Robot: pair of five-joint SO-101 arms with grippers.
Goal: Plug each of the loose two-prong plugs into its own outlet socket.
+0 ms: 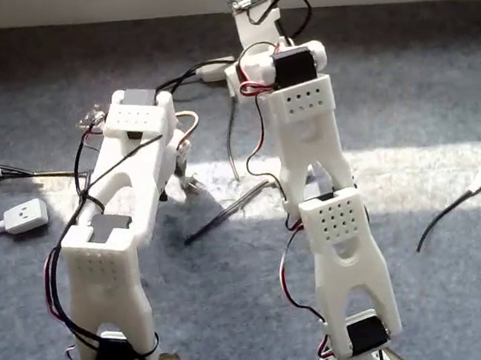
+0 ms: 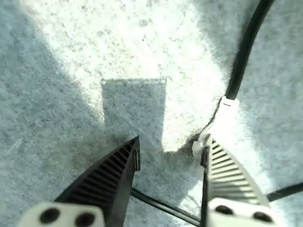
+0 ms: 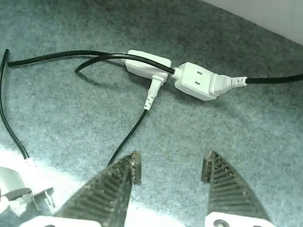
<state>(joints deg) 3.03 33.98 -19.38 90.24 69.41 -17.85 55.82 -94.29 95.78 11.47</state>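
Left end effector (image 2: pixel 170 144): fingers apart over the carpet (image 2: pixel 71 71), holding nothing.
Plug (image 2: pixel 222 118): white, lower right of the left wrist frame, against one fingertip rather than between them.
Step, judged: grasping this plug.
Doing it well: shift sideways until the plug body is centred, then close on the body, not the cord (image 2: pixel 246 52), leaving the prongs free.
Right end effector (image 3: pixel 173 161): fingers apart, holding nothing.
Socket (image 3: pixel 196 81): upper centre of the right wrist frame.

Hard sunlight lays one bright band (image 1: pixel 429 173) across the grey carpet (image 1: pixel 437 82) in the high view. The carpet on either side of the band lies in soft shade, and the arms (image 1: pixel 313 129) break the band with dark shadows. In the left wrist view the lit carpet glares almost white, a square-edged shadow (image 2: pixel 134 111) cuts into it, and a white plug (image 2: pixel 228 109) nearly melts into the glare. In the right wrist view the carpet is evenly shaded, apart from one washed-out sunlit patch (image 3: pixel 57 172).
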